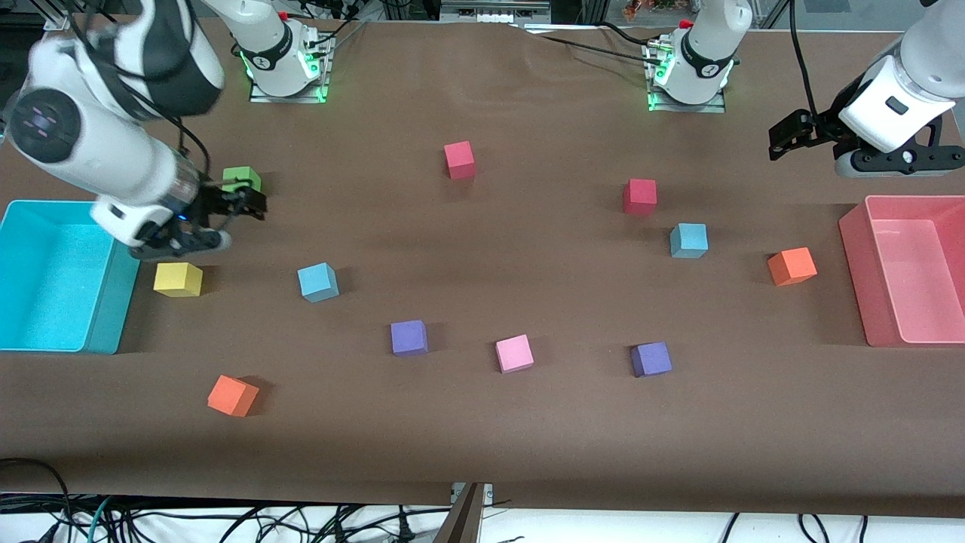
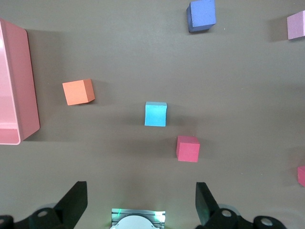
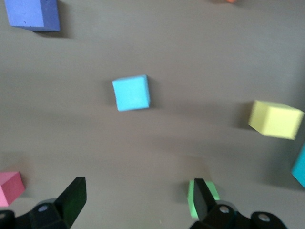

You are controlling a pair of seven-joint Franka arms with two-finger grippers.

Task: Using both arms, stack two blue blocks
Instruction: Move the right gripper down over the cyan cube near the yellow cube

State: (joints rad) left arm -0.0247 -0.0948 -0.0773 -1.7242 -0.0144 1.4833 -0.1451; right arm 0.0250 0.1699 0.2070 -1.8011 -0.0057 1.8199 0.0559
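Two sky-blue blocks lie apart on the brown table. One blue block (image 1: 317, 282) is toward the right arm's end and also shows in the right wrist view (image 3: 131, 92). The other blue block (image 1: 689, 240) is toward the left arm's end, beside a red block (image 1: 640, 196), and also shows in the left wrist view (image 2: 156, 114). My right gripper (image 1: 245, 202) is open and empty, up over the table beside a green block (image 1: 241, 179). My left gripper (image 1: 785, 139) is open and empty, up over the table at the left arm's end.
A cyan bin (image 1: 45, 275) stands at the right arm's end and a pink bin (image 1: 878, 279) at the left arm's end. Yellow (image 1: 178, 279), orange (image 1: 233, 395) (image 1: 791, 266), purple (image 1: 409, 337) (image 1: 650, 359), pink (image 1: 514, 353) and red (image 1: 459, 160) blocks are scattered about.
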